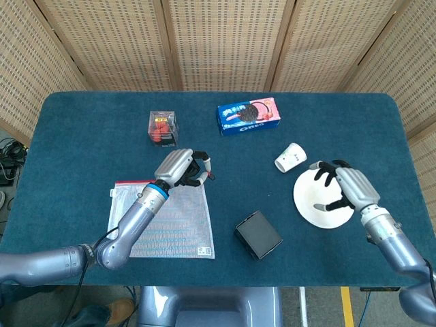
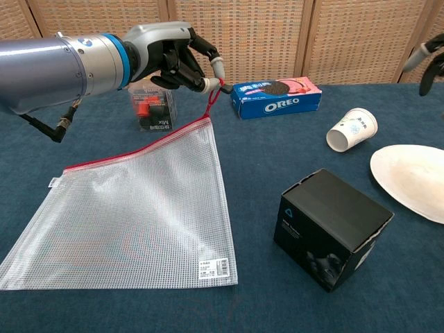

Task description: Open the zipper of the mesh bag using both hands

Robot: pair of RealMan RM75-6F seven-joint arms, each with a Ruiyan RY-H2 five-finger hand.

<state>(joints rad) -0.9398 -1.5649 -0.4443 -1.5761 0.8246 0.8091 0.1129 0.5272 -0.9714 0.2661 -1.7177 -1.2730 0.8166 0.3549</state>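
The left hand (image 2: 177,59) pinches the red zipper pull (image 2: 212,97) of the mesh bag (image 2: 139,208) and lifts that corner, probably to tension the zip. The bag's far end trails on the blue counter (image 1: 82,136), left of the black box (image 2: 333,225). The right hand (image 1: 343,187) hovers over the white plate (image 1: 320,211), fingers spread and holding nothing, well apart from the bag.

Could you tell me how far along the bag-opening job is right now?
Done: the left hand pinches the red zipper pull and lifts that corner of the mesh bag. In hand: the right hand hovers open over the white plate. Left: the zipper looks closed.
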